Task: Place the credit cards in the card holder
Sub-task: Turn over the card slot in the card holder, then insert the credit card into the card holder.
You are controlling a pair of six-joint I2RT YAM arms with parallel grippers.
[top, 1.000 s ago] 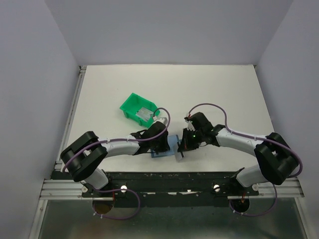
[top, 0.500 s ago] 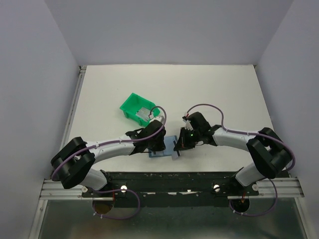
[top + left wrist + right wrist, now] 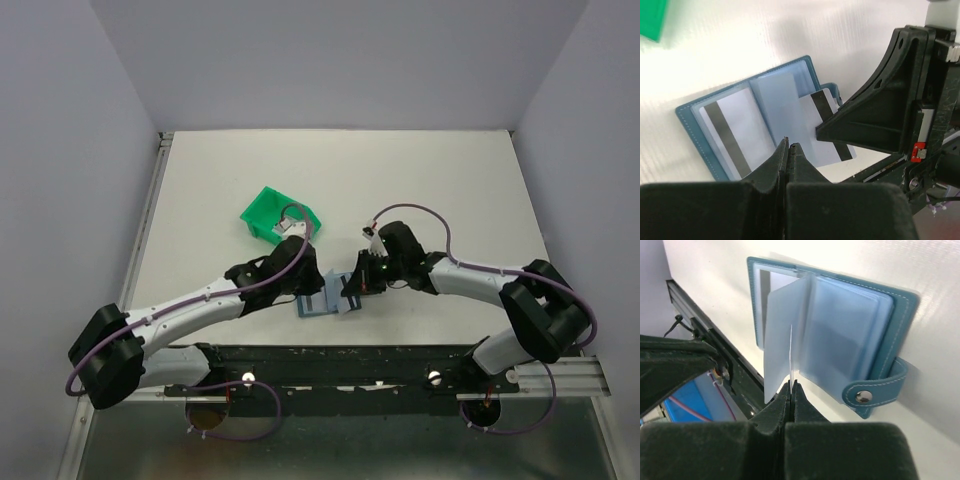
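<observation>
My left arm [image 3: 190, 307] and right arm [image 3: 472, 283]: white links, black joints.
Purple cables [image 3: 410, 208] loop along both; my left end effector [image 3: 788, 146] and right end effector [image 3: 791, 386] are matte black, with a green light [image 3: 379, 266] at my right wrist.

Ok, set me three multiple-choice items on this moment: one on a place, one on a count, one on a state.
1. The green bin sits
A. farther from the arm bases than the card holder
B. at the table's near right corner
C. on top of the card holder

2. Striped credit cards in the left wrist view:
A. none
B. two
C. five

3. The card holder is
A. strapped shut
B. inside the bin
C. open, sleeves showing

Answers: 1 A, the top view shows the bin beyond the holder. 2 B, one lies in a sleeve and another is pinched by the right gripper. 3 C, its strap hangs loose.
</observation>
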